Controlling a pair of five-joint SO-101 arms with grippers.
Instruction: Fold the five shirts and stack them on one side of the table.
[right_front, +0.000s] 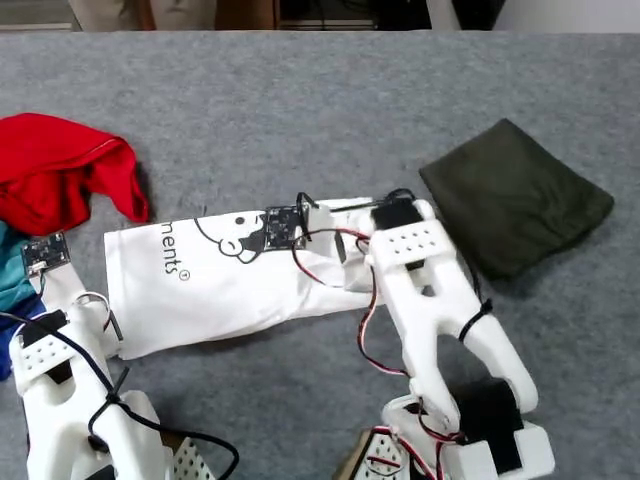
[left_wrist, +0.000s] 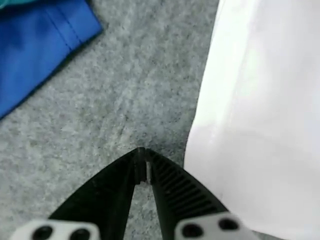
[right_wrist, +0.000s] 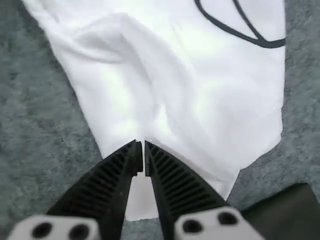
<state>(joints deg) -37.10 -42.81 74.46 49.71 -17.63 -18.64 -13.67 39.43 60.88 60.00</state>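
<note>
1. My right gripper (right_wrist: 140, 150) has its ribbed black fingers pressed together, clamped on a pinch of the white shirt (right_wrist: 175, 85). Soft creases in the cloth run in toward my fingertips.
2. The white shirt lies in the middle of the table (right_front: 300, 110) as a long, flattish band with a black line drawing and lettering printed on it. I grip it at its 3 o'clock end.
3. My left gripper (left_wrist: 141, 162) has its fingers closed on nothing, the tips meeting in a point. It sits low over the bare table, just beside the shirt's smooth, straight 9 o'clock edge and not touching it.
4. The table is covered in grey, fuzzy, carpet-like fabric.
5. A dark olive shirt (right_front: 515, 205) lies folded into a neat, flat square at 2 o'clock from the white one, close to my right arm.
6. A red shirt (right_front: 60, 170) lies in a rumpled heap at 10 o'clock.
7. A blue shirt (left_wrist: 35, 45) with a stitched hem lies near my left gripper, and a teal shirt (right_front: 10, 270) shows at the table's 9 o'clock edge.
</note>
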